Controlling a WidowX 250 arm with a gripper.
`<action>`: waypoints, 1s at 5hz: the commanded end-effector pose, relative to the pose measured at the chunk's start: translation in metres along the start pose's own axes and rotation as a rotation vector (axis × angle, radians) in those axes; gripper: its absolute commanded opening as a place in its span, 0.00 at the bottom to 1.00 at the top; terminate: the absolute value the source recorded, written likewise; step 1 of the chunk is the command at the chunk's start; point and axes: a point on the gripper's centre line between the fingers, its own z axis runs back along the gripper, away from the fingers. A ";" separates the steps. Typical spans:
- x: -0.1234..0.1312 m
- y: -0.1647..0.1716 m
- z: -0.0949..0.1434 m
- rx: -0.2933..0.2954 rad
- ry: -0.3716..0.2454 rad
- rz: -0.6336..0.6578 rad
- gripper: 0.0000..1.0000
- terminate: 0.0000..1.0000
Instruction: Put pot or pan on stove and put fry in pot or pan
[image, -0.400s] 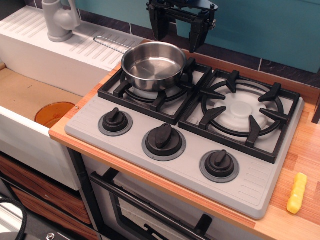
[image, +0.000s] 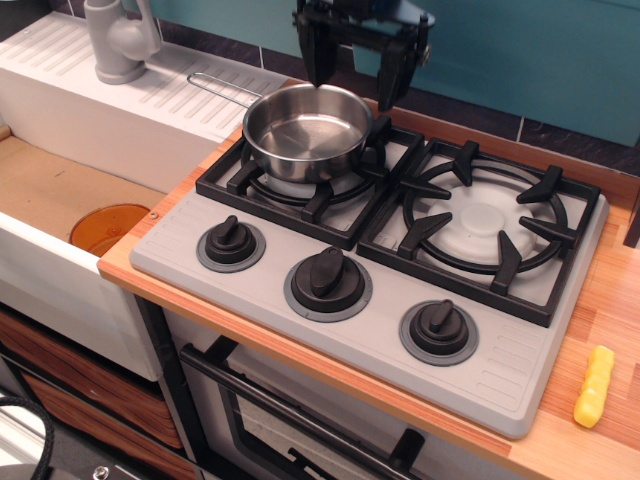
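The shiny steel saucepan (image: 305, 130) sits on the left burner grate of the grey stove (image: 330, 330), its wire handle (image: 222, 88) pointing back left over the drainboard. The pan is empty. My gripper (image: 352, 80) hangs just above and behind the pan's far rim, jaws open and holding nothing. The yellow crinkle-cut fry (image: 594, 386) lies on the wooden counter at the front right, beside the stove's right edge and far from the gripper.
The right burner (image: 484, 222) stands bare. Three black knobs (image: 327, 274) line the stove front. A white sink with drainboard (image: 150, 100) and grey tap (image: 118, 40) lie at the left, with an orange disc (image: 108, 226) in the basin. A teal wall is behind.
The gripper is still in about the same place above the pan's far rim. The pan and the fry have not moved.
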 end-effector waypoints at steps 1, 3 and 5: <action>-0.004 -0.003 -0.013 -0.025 -0.076 -0.011 1.00 0.00; -0.008 -0.008 -0.031 -0.038 -0.106 0.000 1.00 0.00; -0.006 -0.012 -0.029 -0.034 -0.105 0.020 0.00 0.00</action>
